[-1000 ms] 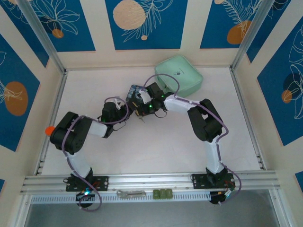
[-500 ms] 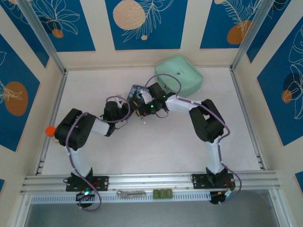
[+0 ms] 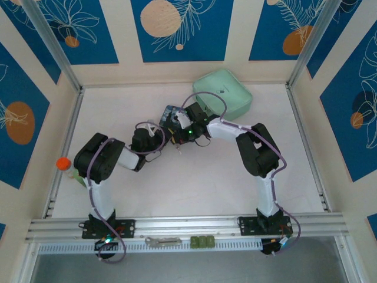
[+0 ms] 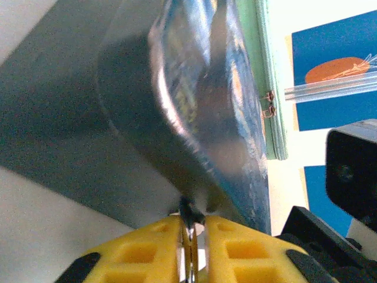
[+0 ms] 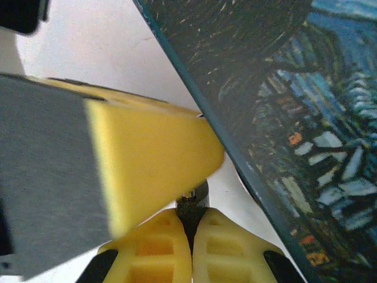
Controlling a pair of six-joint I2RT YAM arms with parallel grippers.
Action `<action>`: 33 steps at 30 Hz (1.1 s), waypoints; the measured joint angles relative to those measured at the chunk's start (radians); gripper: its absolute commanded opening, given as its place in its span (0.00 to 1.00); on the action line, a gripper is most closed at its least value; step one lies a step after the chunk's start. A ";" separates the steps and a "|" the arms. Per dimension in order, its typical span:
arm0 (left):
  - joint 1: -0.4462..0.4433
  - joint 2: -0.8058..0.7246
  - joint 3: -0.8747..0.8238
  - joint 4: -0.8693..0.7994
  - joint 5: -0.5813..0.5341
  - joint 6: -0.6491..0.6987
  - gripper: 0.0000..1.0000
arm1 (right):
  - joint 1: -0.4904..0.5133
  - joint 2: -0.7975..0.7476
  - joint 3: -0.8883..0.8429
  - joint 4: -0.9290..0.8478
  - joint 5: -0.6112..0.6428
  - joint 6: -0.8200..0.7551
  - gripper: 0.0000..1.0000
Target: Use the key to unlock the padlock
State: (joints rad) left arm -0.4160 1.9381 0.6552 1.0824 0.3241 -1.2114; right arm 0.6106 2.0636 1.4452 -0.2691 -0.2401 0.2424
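"Where are the key and the padlock?"

"Both are tiny. They are in the middle of the top view, where the two arms meet by the tin (image 5: 306, 106), just below the green case (image 3: 224, 94)."

"Which gripper has which?"

"I cannot tell. The left gripper (image 4: 189, 227) is almost shut, with a silver strip (image 4: 188, 253) squeezed between its yellow fingers. The right gripper (image 5: 191, 217) is shut tight, with a metal bit (image 5: 193, 199) pinched at its tips. One should be the key and one the padlock."

"They look very close."

"Yes. In the right wrist view a big yellow finger (image 5: 153, 159) of the left gripper sits at the left of the frame, right next to the right tips. The tin leans along the right side."

"So how do you do it well?"

"I think one gripper should hold the padlock very steady. The other should line the key up with the hole, push it straight in and turn it gently. Go slow, squeeze firmly so nothing slips, and do not shove the tin across the worktop (image 3: 194, 183)."
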 measured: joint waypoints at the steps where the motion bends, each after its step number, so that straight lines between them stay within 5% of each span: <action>1: -0.002 0.003 0.000 0.005 0.000 -0.005 0.02 | 0.000 0.000 0.000 -0.004 0.000 0.000 0.00; 8: -0.003 0.003 -0.008 0.018 -0.008 -0.011 0.00 | 0.000 0.000 0.001 -0.006 0.001 -0.003 0.01; 14: -0.010 0.002 -0.007 0.041 -0.012 -0.011 0.00 | -0.007 -0.056 -0.057 0.011 -0.002 0.015 0.39; 21: -0.013 0.013 -0.034 0.053 -0.050 -0.003 0.00 | -0.041 -0.233 -0.172 -0.026 -0.045 0.125 0.60; 33: -0.031 0.028 -0.078 0.148 -0.163 -0.009 0.00 | -0.089 -0.263 -0.167 -0.023 0.201 0.414 0.68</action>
State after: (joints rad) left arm -0.4465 1.9659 0.5770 1.2304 0.1608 -1.2205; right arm 0.5213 1.8004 1.2785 -0.2924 -0.0395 0.6567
